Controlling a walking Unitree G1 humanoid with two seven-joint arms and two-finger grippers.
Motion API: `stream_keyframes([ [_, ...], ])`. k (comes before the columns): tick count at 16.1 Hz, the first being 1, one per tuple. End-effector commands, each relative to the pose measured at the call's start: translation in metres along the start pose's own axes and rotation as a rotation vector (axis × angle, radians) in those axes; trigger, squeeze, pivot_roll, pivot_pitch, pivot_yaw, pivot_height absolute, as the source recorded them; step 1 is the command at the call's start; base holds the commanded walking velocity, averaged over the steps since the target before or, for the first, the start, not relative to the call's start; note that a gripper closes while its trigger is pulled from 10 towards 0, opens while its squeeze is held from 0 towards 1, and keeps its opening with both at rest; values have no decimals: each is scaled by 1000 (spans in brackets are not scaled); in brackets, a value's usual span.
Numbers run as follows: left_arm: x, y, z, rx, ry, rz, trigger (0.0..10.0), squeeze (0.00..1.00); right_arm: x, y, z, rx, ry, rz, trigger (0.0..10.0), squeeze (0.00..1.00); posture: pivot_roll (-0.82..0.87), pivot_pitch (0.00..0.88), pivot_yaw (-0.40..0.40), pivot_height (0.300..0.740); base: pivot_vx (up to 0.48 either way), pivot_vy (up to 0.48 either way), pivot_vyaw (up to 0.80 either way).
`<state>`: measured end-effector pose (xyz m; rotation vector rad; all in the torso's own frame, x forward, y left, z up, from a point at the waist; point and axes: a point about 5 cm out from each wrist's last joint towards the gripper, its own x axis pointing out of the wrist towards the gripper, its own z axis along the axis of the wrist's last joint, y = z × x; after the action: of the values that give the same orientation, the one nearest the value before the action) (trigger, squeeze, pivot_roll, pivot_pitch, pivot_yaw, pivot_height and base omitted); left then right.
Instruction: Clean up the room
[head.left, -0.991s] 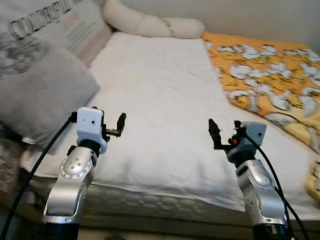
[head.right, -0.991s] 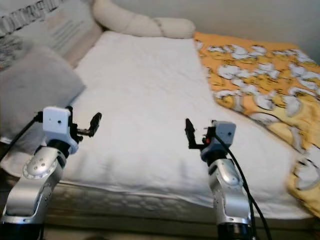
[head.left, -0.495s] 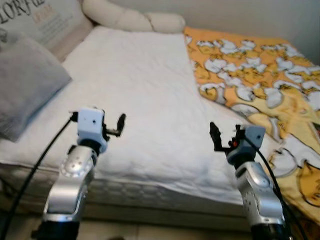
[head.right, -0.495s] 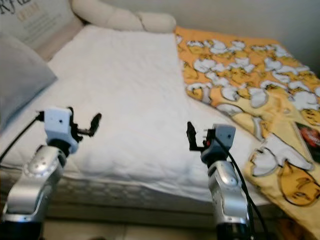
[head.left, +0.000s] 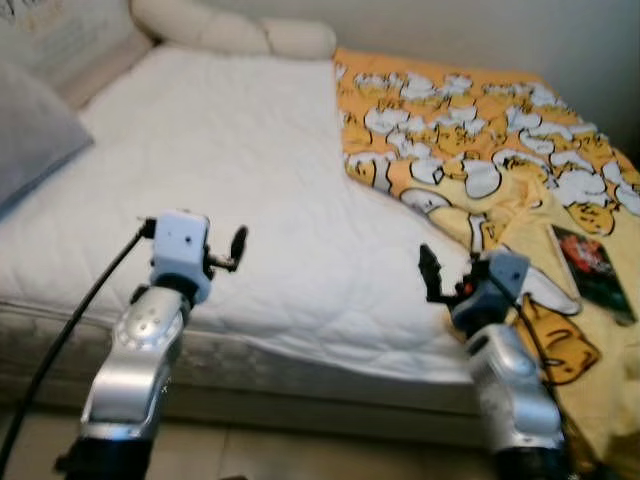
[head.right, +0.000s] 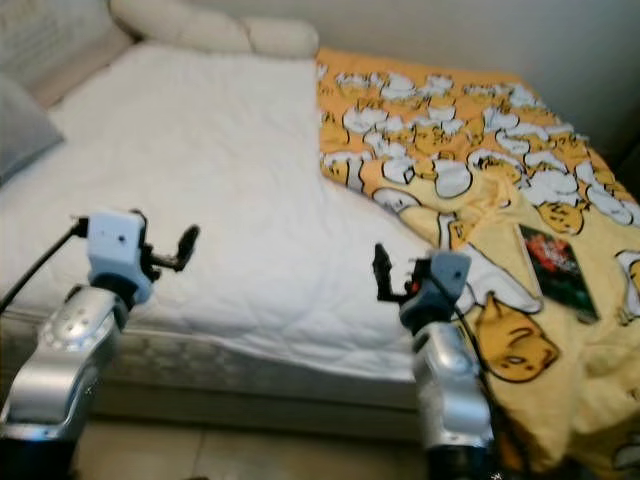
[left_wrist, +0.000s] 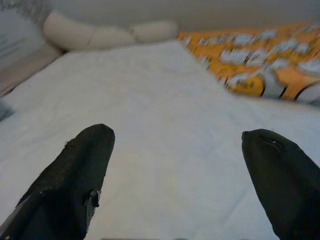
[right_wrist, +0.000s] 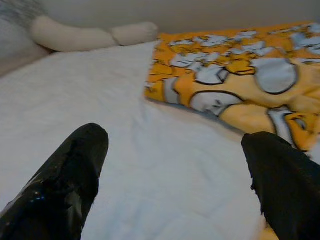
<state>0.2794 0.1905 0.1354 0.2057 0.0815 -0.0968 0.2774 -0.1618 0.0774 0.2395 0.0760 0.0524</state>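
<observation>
A bed with a white sheet (head.left: 210, 170) lies before me. A yellow blanket (head.left: 470, 130) with white cartoon figures covers its right side and hangs over the near right corner. A dark flat book-like item (head.left: 590, 258) lies on the blanket at the right. My left gripper (head.left: 237, 250) hovers over the sheet's near edge, open and holding nothing, with its fingers (left_wrist: 85, 165) spread wide. Close to the blanket's edge, my right gripper (head.left: 428, 272) is raised and open too, fingers (right_wrist: 75, 170) apart.
A grey pillow (head.left: 30, 130) lies at the bed's left. A cream bolster (head.left: 230, 35) runs along the head by the wall. The mattress side (head.left: 300, 365) faces me, with pale floor (head.left: 300, 455) below.
The camera has swung right: the pillows slid out to the left, and more of the yellow blanket and the dark item came into view. Both arms keep their pose.
</observation>
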Motion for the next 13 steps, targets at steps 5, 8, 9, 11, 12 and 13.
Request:
stream_keyframes([
  [5,5,9,15,27,-14,-4,10000,1000,13,15,8,41,-51,22,10000,1000,43,0,20,740,0,-418,0],
  [8,7,6,14,12,-9,-9,10000,1000,17,22,12,51,-67,60,10000,1000,27,0,21,740,0,-416,394],
  [9,7,5,13,1,-6,-6,10000,1000,18,23,12,54,-62,65,10000,1000,22,0,21,740,0,-416,613],
  [11,8,4,8,-24,3,10,10000,1000,19,23,11,47,-51,71,10000,1000,13,0,10,740,0,-418,588],
  [12,8,4,5,-26,9,25,10000,1000,19,22,10,33,-44,65,10000,1000,12,0,9,740,0,-412,531],
  [13,8,3,3,-28,14,24,10000,1000,20,20,11,40,-43,63,10000,1000,12,0,9,740,0,-420,488],
])
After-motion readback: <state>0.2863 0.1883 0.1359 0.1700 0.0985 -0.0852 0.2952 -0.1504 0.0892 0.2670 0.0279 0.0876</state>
